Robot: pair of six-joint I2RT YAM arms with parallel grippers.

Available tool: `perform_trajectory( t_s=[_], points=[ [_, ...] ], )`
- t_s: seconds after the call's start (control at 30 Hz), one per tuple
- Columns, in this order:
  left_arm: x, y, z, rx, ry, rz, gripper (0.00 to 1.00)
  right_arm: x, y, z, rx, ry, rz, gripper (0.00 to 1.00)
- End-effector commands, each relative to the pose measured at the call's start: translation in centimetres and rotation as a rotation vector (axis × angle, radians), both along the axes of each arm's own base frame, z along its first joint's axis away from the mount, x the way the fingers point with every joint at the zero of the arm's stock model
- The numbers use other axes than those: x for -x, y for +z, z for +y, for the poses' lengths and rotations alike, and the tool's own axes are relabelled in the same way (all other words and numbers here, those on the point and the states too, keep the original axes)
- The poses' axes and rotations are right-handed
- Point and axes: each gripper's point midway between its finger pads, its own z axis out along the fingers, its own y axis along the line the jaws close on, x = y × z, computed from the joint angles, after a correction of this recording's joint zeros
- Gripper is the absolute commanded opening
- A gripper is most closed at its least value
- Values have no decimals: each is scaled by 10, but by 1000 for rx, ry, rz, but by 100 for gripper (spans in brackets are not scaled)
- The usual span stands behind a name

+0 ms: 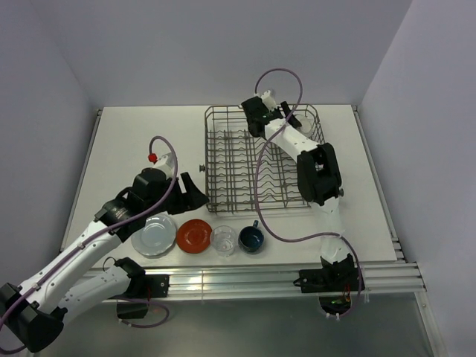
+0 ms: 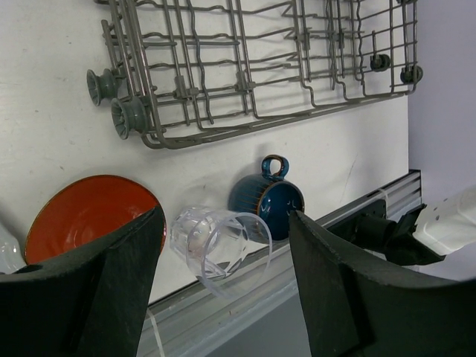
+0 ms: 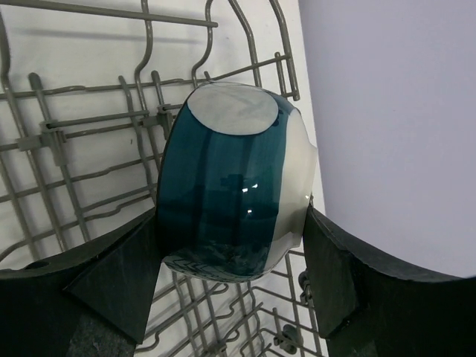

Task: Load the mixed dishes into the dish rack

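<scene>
Evidently R gripper [image 3: 230, 227] pinches upturned bowl [image 3: 223, 186] over rack [image 1: 230, 160], inside hidden (L gripper [image 2: 227, 223] spread, empty).

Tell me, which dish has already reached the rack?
The cream bowl with the dark teal outside, held in the right tool over the dish rack. The pale plate, red-orange plate, tumbler and mug sit outside it on the table.

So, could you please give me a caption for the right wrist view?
Right gripper clasping a teal bowl, cream base showing, with the wire dish rack behind it.
</scene>
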Motion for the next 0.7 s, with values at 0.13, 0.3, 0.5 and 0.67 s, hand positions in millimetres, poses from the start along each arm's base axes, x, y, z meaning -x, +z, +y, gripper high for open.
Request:
perform_trajectory(
  t_s=[0.13,0.3,0.5,0.67],
  points=[
    [5,2,-11,-11,-66,-31,73,-12,7,-6,104,-54,-39,0],
    [8,9,-8,-21,-59,-51,74,-14,-9,-6,110,-57,-13,4],
    [11,12,-5,-32,-60,-48,74,-16,-15,0,74,-43,19,66],
    [11,19,-3,-35,-53,-62,76,-11,-5,12,-2,-27,-7,84]
  ],
)
